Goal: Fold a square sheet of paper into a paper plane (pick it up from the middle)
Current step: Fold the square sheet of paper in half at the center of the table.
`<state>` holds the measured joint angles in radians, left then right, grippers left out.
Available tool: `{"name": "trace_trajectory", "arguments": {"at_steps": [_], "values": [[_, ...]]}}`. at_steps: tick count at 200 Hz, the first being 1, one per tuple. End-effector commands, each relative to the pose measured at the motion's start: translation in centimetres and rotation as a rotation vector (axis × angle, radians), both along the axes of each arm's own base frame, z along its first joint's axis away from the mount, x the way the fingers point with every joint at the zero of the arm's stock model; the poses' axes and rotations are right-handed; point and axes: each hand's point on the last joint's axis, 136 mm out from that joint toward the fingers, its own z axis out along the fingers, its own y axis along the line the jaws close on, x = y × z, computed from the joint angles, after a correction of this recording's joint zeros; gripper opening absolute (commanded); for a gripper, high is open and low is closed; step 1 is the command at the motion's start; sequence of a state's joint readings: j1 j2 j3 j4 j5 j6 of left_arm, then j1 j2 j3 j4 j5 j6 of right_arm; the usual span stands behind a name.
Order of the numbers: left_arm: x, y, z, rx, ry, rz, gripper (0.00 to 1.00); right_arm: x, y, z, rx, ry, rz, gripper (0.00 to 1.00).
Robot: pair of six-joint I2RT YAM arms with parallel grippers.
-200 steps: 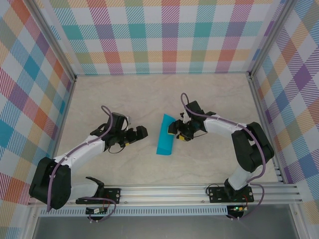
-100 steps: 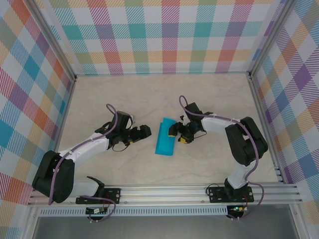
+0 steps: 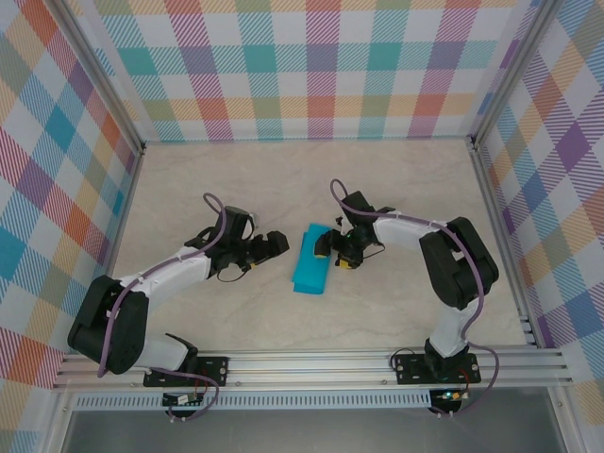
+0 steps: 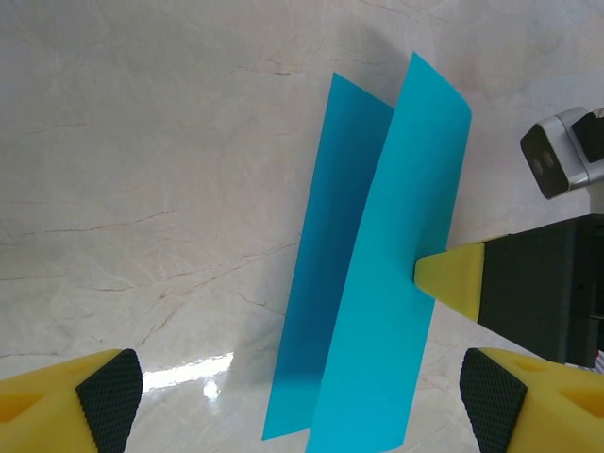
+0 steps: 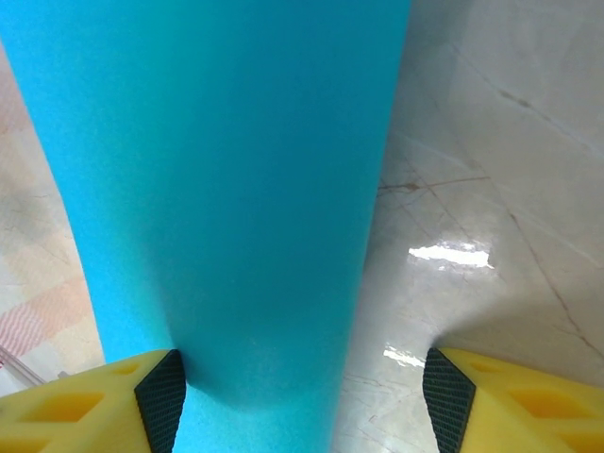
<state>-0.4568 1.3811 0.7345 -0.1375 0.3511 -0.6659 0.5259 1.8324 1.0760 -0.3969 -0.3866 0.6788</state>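
The square sheet of paper (image 3: pixel 310 265) is teal and folded in half lengthwise, lying mid-table with its upper flap lifted off the lower one (image 4: pixel 377 283). My left gripper (image 3: pixel 276 244) sits just left of it, open, nothing between its black pads (image 4: pixel 300 401). My right gripper (image 3: pixel 327 250) is at the paper's right edge, and one of its yellow fingers (image 4: pixel 453 276) touches the raised flap. In the right wrist view the flap (image 5: pixel 226 189) stands between the open jaws (image 5: pixel 304 396), close against the left pad (image 5: pixel 160 396) and well apart from the other.
Pale marble-patterned tabletop (image 3: pixel 236 179) lies all round the paper. Plaid walls (image 3: pixel 302 66) close the back and both sides. An aluminium rail (image 3: pixel 311 363) with the arm bases runs along the near edge.
My left gripper has moved right, closer to the paper's left edge. The right gripper has moved down with the flap, and the paper now looks lower and flatter.
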Motion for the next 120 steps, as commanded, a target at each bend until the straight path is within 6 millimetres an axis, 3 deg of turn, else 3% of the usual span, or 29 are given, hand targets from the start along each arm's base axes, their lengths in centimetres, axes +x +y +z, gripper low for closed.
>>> {"name": "trace_trajectory", "arguments": {"at_steps": [1, 80, 120], "values": [[0.4, -0.7, 0.8, -0.018, -0.029, -0.016, 0.90, -0.7, -0.4, -1.4, -0.044, 0.035, 0.021, 0.70], [0.7, -0.7, 1.3, -0.022, -0.077, -0.029, 0.91, -1.3, -0.5, -2.4, -0.061, 0.067, 0.048, 0.70], [0.6, -0.8, 1.6, -0.034, -0.109, -0.041, 0.93, -1.2, 0.3, -2.6, -0.021, 0.069, 0.076, 0.70]]}}
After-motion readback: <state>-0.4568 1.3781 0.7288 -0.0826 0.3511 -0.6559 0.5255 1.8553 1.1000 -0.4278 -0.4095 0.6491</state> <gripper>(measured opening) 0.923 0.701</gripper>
